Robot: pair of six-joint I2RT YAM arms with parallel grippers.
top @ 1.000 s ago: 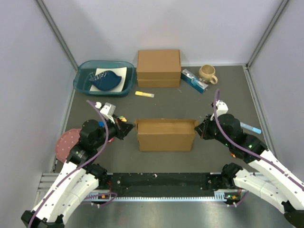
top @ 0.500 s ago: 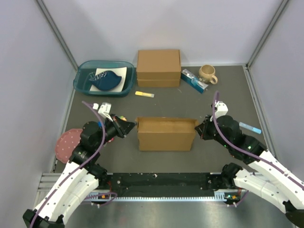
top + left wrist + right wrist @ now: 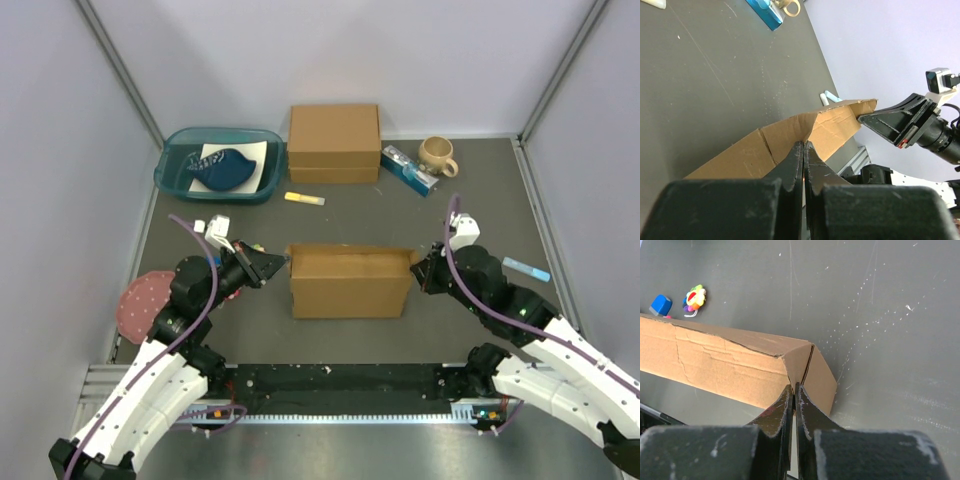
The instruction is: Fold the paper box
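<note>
The paper box is a shallow brown cardboard mailer held up above mid-table between both arms. My left gripper is shut, its tips against the box's left end with the cardboard edge between them. In the left wrist view the closed fingertips meet the box at a crease. On the other side, my right gripper is also shut, tips touching the right end. Seen from the right wrist, its tips press on the folded end flap of the box.
At the back stand a thicker cardboard box, a teal tray, a mug, a blue packet and a yellow marker. A pink disc lies far left. A flower toy and a blue block lie to the left of the paper box.
My left gripper has turned slightly, keeping its tips at the box's left end. The right gripper and the box have barely moved.
</note>
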